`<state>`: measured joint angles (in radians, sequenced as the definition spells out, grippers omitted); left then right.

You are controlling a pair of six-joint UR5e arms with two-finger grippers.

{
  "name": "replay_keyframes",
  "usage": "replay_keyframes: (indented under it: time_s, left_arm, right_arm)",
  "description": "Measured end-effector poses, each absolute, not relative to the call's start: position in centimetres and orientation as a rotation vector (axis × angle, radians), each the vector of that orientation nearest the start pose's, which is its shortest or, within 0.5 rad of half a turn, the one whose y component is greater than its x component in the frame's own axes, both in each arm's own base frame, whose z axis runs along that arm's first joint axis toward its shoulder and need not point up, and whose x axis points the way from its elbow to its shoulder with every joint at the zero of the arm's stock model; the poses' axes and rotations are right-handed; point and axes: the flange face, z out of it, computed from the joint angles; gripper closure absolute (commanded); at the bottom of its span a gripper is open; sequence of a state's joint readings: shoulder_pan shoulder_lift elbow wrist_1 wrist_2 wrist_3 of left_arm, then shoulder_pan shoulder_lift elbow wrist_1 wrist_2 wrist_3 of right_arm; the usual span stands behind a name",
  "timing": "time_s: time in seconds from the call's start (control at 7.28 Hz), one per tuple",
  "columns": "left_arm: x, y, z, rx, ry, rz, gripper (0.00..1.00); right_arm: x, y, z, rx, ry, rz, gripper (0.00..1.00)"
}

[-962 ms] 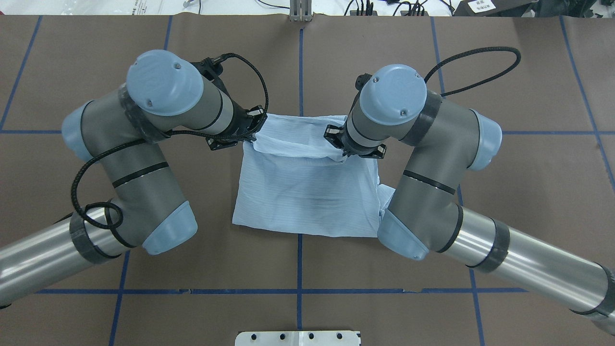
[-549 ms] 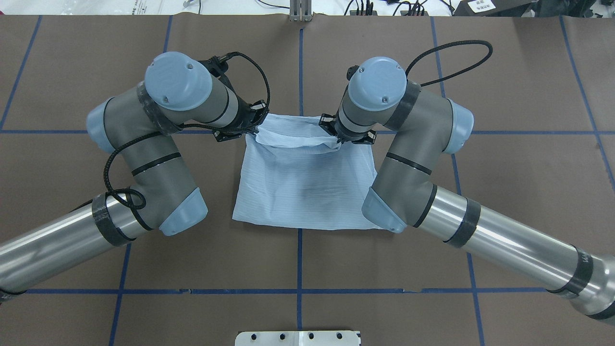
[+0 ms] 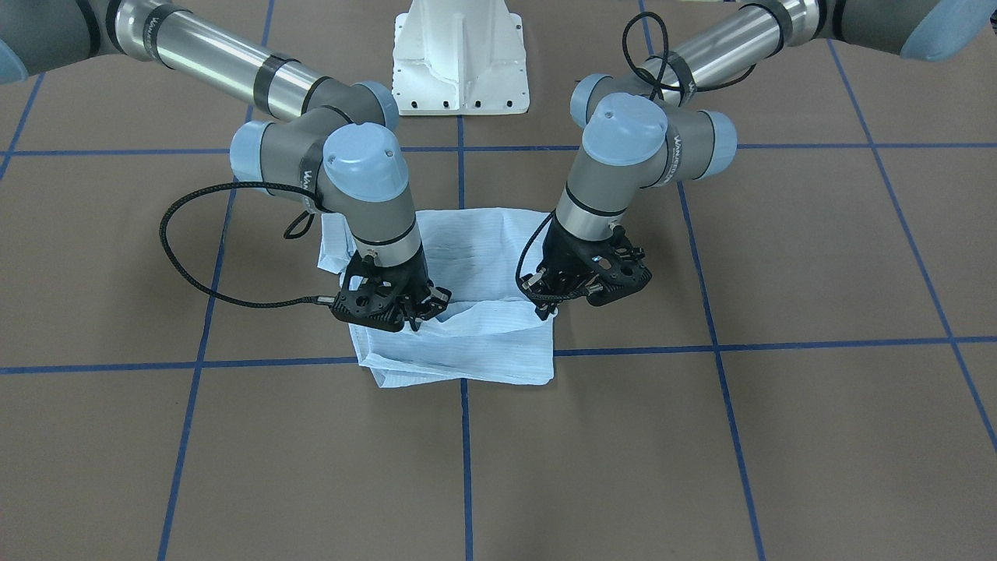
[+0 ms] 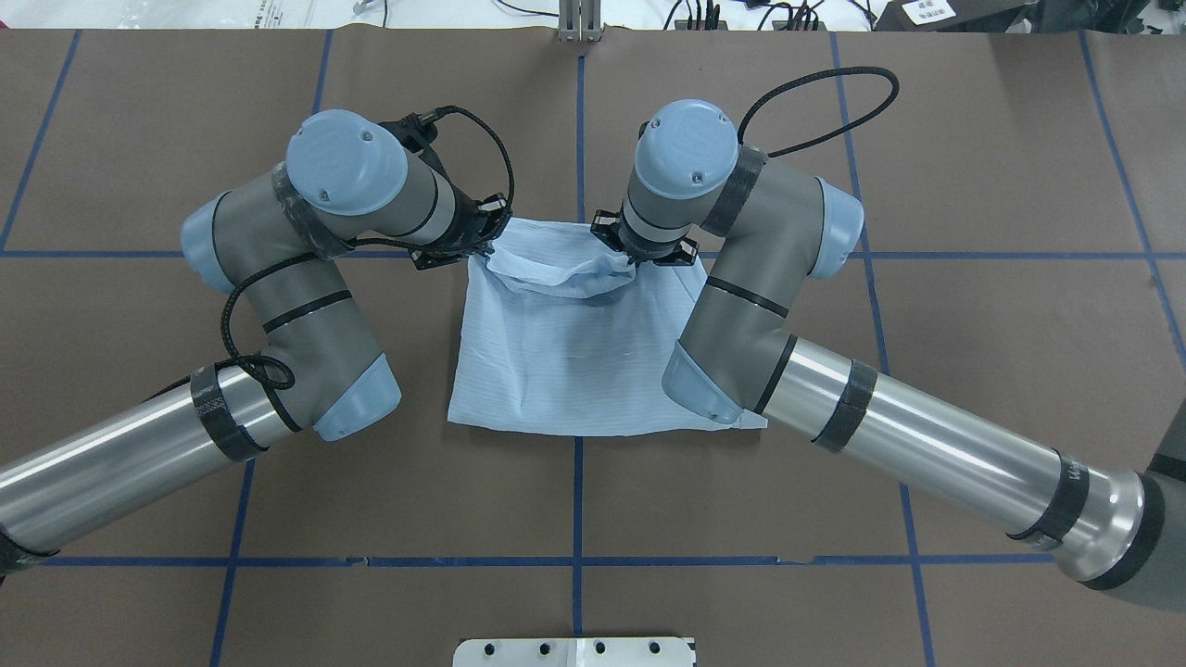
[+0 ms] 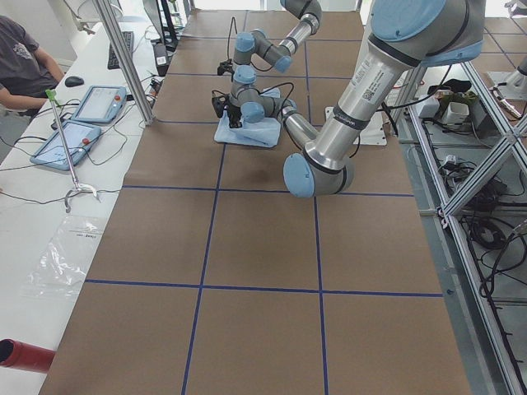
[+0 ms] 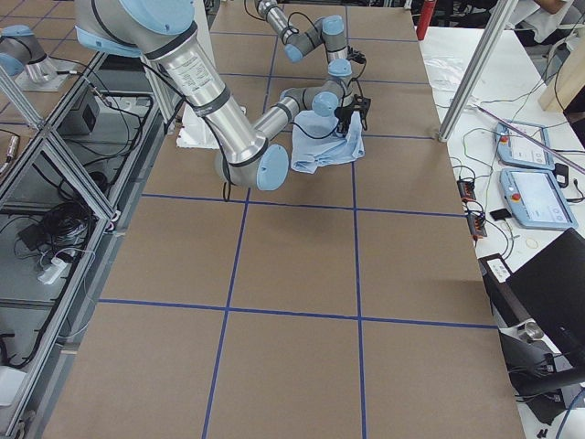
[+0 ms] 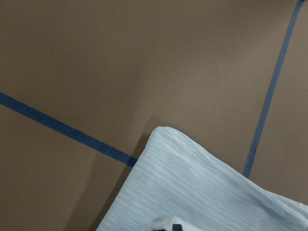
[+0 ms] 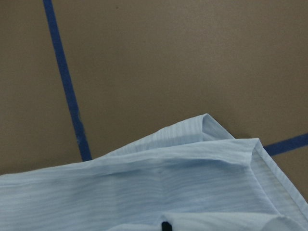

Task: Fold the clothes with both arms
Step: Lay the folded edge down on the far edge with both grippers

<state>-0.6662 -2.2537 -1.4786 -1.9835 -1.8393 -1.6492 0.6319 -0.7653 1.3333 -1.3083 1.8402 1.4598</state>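
Note:
The clothes are one light blue shirt [image 4: 574, 361], folded to a rough rectangle on the brown table. My left gripper [image 4: 479, 243] is shut on the shirt's far left corner. My right gripper [image 4: 639, 259] is shut on the far edge further right. The top layer [image 4: 556, 269] hangs slack and bunched between them, lifted off the lower layers. In the front-facing view the left gripper [image 3: 545, 306] is on the right and the right gripper [image 3: 418, 314] on the left, over the shirt [image 3: 467, 354]. Both wrist views show striped cloth [image 7: 202, 192] [image 8: 159, 183] just below the fingers.
Blue tape lines [image 4: 578, 491] cross the brown table cover. The white pedestal base [image 3: 459, 62] stands at the robot's edge. Beside the table, a bench carries tablets [image 5: 82, 119], and a person [image 5: 25, 70] sits there.
My right gripper has moved left and away from the robot, closer to the left gripper. The cloth held between them has gone slacker and more bunched. The left arm shifted slightly.

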Motion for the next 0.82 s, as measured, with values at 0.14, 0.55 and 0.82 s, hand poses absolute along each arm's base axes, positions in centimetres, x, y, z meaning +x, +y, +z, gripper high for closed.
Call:
replay_keyframes:
  time_s: [0.14,0.55,0.82]
  left_arm:
    - [50.5,-53.8,24.5,0.059,1.032,-0.543,1.0]
    - [50.8,-54.5,25.6,0.063,1.03,-0.543,0.03]
    - [50.9,-54.5,25.6,0.062,1.036,-0.546,0.0]
  right_arm:
    - [-56.6,-55.0,24.4,0.072,-0.878,0.375,1.0]
    - [-55.9,-56.3,24.7,0.089,-0.89,0.378,0.0]
    - [-55.4,-56.7,24.2,0.099,-0.898,0.38,0.0]
